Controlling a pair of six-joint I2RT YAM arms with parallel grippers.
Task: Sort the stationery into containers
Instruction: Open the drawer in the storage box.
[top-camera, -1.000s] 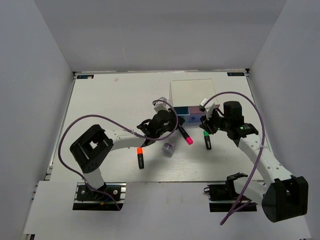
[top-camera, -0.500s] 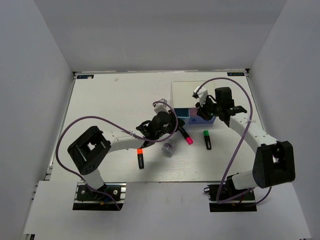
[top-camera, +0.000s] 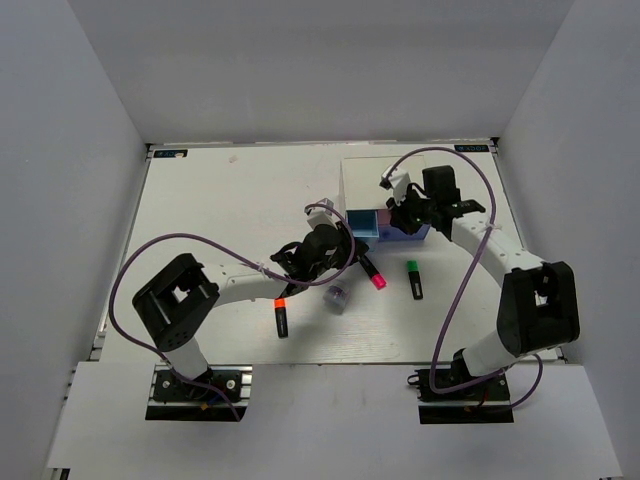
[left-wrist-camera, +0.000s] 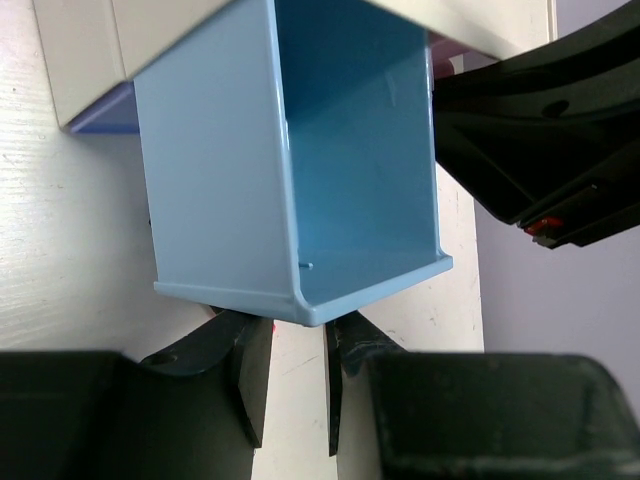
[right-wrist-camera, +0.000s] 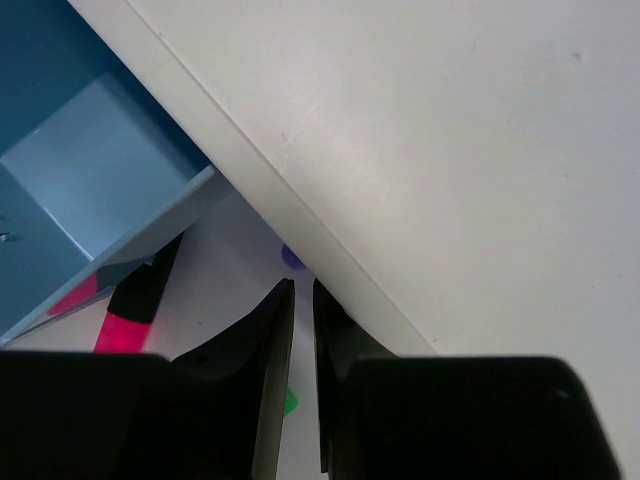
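The white-topped cabinet (top-camera: 385, 182) stands at the back right. Its blue drawer (top-camera: 363, 227) is pulled out and is empty in the left wrist view (left-wrist-camera: 340, 150). A pink drawer front (top-camera: 388, 222) is beside it. My left gripper (top-camera: 345, 243) (left-wrist-camera: 295, 330) is narrowly closed at the blue drawer's front, its tips hidden under the lip. My right gripper (top-camera: 402, 218) (right-wrist-camera: 303, 290) is shut and empty at the cabinet's front edge, by a purple knob (right-wrist-camera: 292, 257). On the table lie the orange-capped marker (top-camera: 281, 315), pink-capped marker (top-camera: 373, 273), green-capped marker (top-camera: 413, 279) and grey round piece (top-camera: 337, 297). The pink stubby item is hidden.
The table's near edge (top-camera: 320, 362) runs just in front of the markers. Grey walls enclose the table on three sides. Purple cables loop over both arms. The cabinet's white top (right-wrist-camera: 450, 150) fills most of the right wrist view.
My right gripper has moved from beside the green-capped marker up to the cabinet's front edge. The blue drawer sits slightly further out. My left arm has hardly moved.
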